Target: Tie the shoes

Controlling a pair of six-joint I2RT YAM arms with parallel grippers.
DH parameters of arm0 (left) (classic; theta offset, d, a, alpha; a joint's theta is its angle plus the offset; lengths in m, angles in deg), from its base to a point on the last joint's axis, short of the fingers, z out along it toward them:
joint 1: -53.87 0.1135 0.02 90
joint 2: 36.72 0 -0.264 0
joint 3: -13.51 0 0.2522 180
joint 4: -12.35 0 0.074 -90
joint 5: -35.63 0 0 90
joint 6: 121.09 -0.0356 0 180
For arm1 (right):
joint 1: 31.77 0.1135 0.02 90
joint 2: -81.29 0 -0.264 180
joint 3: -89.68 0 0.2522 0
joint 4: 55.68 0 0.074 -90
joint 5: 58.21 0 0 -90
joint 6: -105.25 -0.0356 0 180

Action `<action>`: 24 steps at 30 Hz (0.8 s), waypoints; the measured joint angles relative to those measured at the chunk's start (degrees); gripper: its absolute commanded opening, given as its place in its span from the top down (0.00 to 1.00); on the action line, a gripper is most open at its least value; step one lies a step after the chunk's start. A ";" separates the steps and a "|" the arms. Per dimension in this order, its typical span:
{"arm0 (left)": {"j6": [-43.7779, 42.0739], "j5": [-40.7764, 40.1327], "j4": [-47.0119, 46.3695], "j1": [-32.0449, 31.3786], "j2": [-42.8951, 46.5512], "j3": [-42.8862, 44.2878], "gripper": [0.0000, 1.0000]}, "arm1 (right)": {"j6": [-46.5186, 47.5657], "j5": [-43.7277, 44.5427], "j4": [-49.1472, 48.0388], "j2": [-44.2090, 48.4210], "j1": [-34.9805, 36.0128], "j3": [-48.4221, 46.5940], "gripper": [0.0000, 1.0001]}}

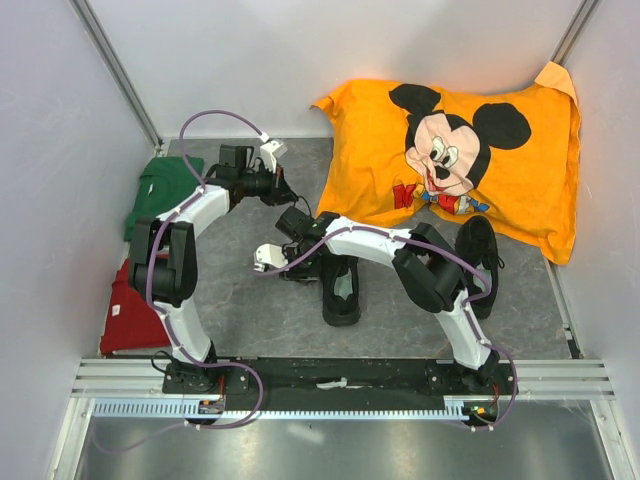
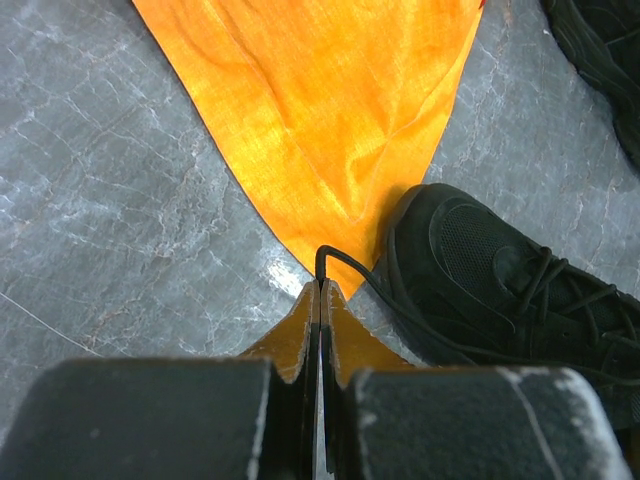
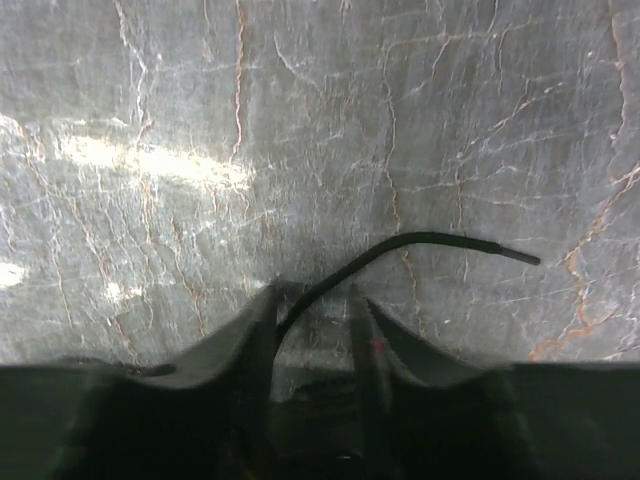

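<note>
Near the middle of the table (image 1: 250, 320) lies one of the shoes, the middle shoe (image 1: 341, 290), with its pale insole showing and its toe just beside a corner of the orange cloth (image 1: 500, 190), which is printed with a cartoon mouse and spreads over the far right corner. The other shoe (image 1: 478, 262) lies closer to the right edge, its far end against the cloth's near hem, well apart from the first. The left gripper (image 2: 320, 290) is clamped tight, its fingertips pressed together on the end of a black lace (image 2: 345, 262). From the pinch the lace rises in a small loop and runs back across the middle shoe's toe to the eyelets. The right gripper (image 3: 312, 305) hangs low over bare table on the left of that shoe, its jaws standing apart. A second lace end (image 3: 430, 238) passes up through the gap between them and curves away to the right, its tip free above the surface, not pinched. Along the left edge lie a green cloth (image 1: 165, 190), farther back, and a red cloth (image 1: 130, 315), nearer.
</note>
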 measured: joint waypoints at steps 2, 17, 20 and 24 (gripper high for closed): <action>0.20 0.00 -0.39 0.00 -0.02 -0.04 0.99 | -0.39 -0.17 0.00 0.00 0.00 0.00 0.83; 0.33 -1.09 -0.02 0.09 6.08 -7.34 0.98 | -7.56 -2.80 0.37 5.64 -1.07 0.42 1.00; -2.08 -1.53 1.27 0.46 11.34 -10.54 0.99 | -9.66 -4.85 0.81 12.09 -3.13 0.52 1.00; -7.78 -1.77 5.16 1.55 18.49 -15.54 0.98 | -11.45 -7.28 2.05 19.89 -5.99 0.94 1.00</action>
